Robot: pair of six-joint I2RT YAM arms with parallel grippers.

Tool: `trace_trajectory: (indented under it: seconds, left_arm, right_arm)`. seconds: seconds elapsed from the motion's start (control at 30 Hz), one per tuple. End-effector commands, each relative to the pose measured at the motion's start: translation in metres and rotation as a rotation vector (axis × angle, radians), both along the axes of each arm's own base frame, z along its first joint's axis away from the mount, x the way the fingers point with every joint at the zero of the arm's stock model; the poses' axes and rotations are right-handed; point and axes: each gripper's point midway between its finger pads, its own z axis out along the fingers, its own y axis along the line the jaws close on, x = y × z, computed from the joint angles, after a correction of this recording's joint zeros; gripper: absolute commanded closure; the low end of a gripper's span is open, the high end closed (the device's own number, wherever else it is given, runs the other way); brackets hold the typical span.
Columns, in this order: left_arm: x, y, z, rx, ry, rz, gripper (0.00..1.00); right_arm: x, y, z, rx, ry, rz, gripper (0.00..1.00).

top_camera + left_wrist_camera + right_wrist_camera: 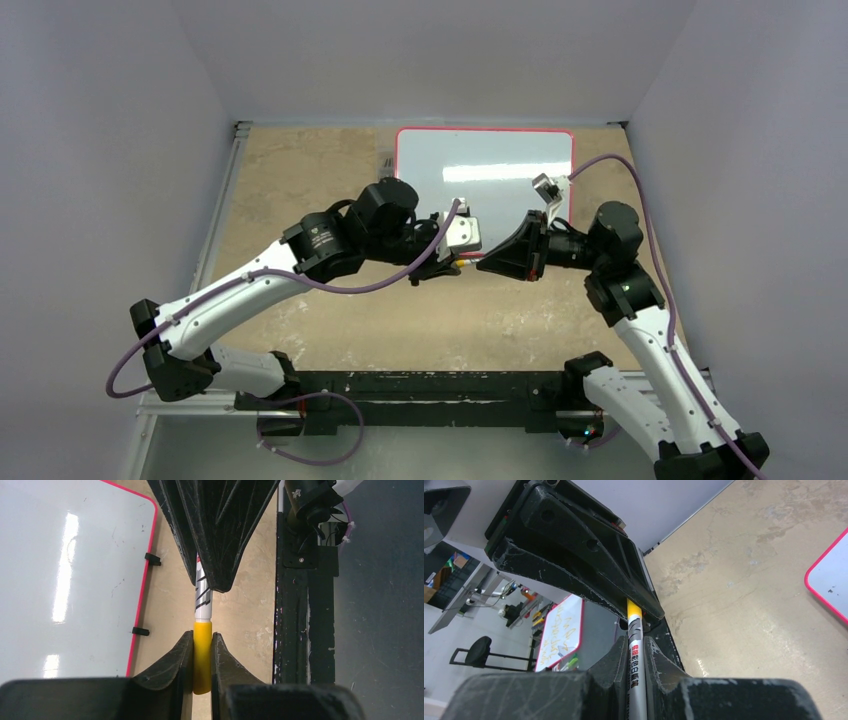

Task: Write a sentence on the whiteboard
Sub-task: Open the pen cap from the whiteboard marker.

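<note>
Currently both arms meet over the middle of the bench, end to end on one marker. The left fingers stand narrow and clamp the yellow cap, one finger on each side of it. The right fingers are likewise narrow and grip the grey printed barrel. Cap and barrel lie in one line. In the left wrist view the white end of the barrel meets the cap; whether the cap is fully seated cannot be told.

The whiteboard lies flat at the far side of the bench, just beyond the marker, with its red-pink frame close to the back wall. Its surface shows white, with glare streaks and a few small scuffs. Two black feet sit on the board edge that faces the marker.
</note>
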Motion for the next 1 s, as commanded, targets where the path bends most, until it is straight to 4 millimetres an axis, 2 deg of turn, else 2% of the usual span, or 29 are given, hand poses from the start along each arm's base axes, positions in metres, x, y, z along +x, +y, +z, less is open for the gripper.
trace_trajectory:
  seconds: [0.0, 0.43, 0.97]
  left_arm:
    - [0.007, -0.006, 0.027, -0.08, -0.036, 0.02, 1.0]
    - [0.013, 0.005, 0.022, -0.075, -0.072, 0.079, 1.0]
    - [0.016, 0.025, 0.018, -0.059, -0.107, 0.14, 1.0]
  right_arm:
    - [-0.007, 0.0, 0.001, 0.005, -0.037, 0.032, 1.0]
    - [-0.005, -0.002, 0.006, -0.018, -0.047, 0.01, 1.0]
    - [-0.016, -0.005, 0.022, -0.009, -0.086, 0.017, 1.0]
